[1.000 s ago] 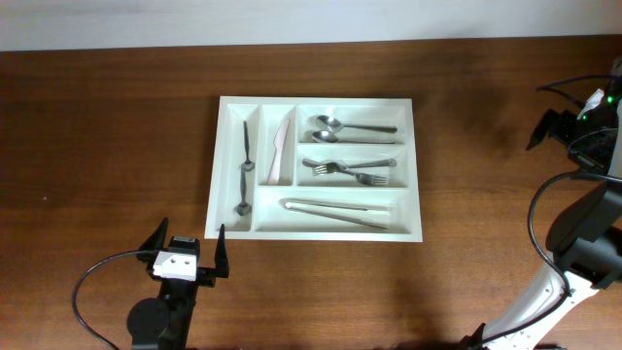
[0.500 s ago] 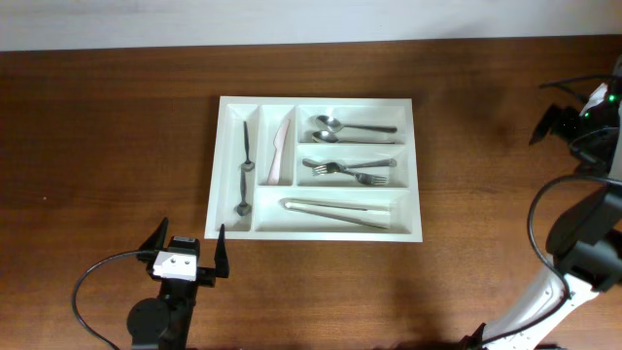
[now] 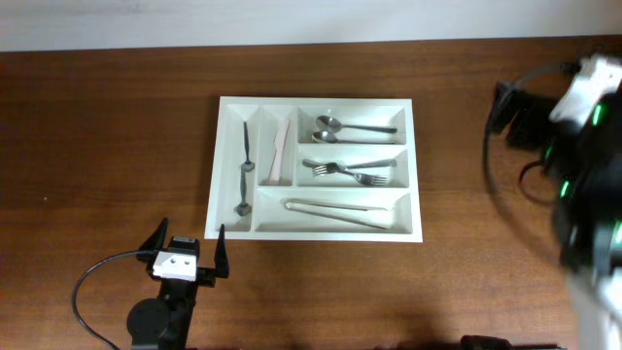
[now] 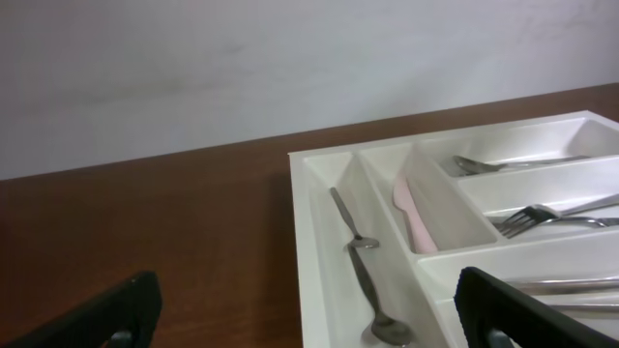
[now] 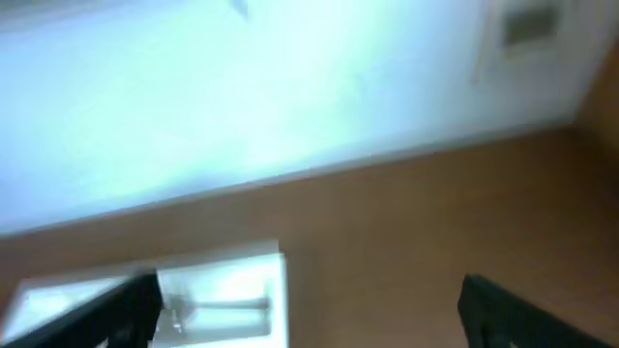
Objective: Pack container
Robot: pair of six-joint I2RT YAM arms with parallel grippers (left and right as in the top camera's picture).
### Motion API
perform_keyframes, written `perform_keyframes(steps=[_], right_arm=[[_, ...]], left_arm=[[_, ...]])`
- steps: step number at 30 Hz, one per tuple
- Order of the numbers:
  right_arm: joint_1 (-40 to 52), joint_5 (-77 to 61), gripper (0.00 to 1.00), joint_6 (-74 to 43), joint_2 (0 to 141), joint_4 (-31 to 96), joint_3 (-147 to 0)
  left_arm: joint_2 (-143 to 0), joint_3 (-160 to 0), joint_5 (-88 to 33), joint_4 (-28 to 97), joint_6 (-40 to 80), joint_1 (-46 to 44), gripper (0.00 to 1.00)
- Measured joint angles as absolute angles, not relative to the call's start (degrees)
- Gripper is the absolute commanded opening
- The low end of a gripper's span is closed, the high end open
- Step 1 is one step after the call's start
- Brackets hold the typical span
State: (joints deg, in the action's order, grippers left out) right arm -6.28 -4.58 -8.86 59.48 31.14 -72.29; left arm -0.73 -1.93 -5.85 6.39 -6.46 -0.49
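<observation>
The white container (image 3: 316,100) lies in the middle of the table. Its narrow left slots hold two dark spoons (image 3: 245,170) and a pink knife (image 3: 280,151). The wide slots hold two silver spoons (image 3: 355,128), forks (image 3: 350,170) and tongs (image 3: 335,209). My left gripper (image 3: 190,233) stands open just off the tray's near left corner, with nothing between its fingers. In the left wrist view the gripper (image 4: 309,324) faces the tray's rim (image 4: 302,193). The right gripper (image 3: 520,122), blurred, hangs open to the right of the tray. In the right wrist view it (image 5: 309,314) is empty, with the container's corner (image 5: 276,290) at lower left.
Dark wooden table (image 3: 107,146) all around the tray, with a pale wall (image 4: 290,58) behind its far edge. A black cable (image 3: 92,282) loops by the left arm's base. The right arm's body (image 3: 588,194) fills the right edge of the overhead view.
The right arm has swung fast up and toward the far side of the table and now shows as a blur. The left arm and everything in the tray are where they were.
</observation>
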Motion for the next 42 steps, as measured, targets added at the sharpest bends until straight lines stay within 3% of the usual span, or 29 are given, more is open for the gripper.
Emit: perform_keyframes(steps=[10, 17, 31, 42], right_arm=[[-0.58, -4.56, 0.99, -8.84, 18.63, 6.81, -40.40], [-0.54, -4.58, 0.99, -8.84, 2.72, -2.15, -23.46], [-0.51, -3.95, 0.99, -10.33, 0.82, -6.94, -7.94], [-0.47, -3.92, 0.99, -10.35, 0.80, -1.74, -0.71]], left_arm=[[-0.71, -1.91, -5.85, 6.37, -6.46, -0.49, 0.99], [-0.67, -1.91, -5.85, 6.37, -6.46, -0.49, 0.99], [-0.69, -1.91, -5.85, 6.37, -6.46, -0.49, 0.99], [-0.69, -1.91, -5.85, 6.35, -6.46, -0.49, 0.99]])
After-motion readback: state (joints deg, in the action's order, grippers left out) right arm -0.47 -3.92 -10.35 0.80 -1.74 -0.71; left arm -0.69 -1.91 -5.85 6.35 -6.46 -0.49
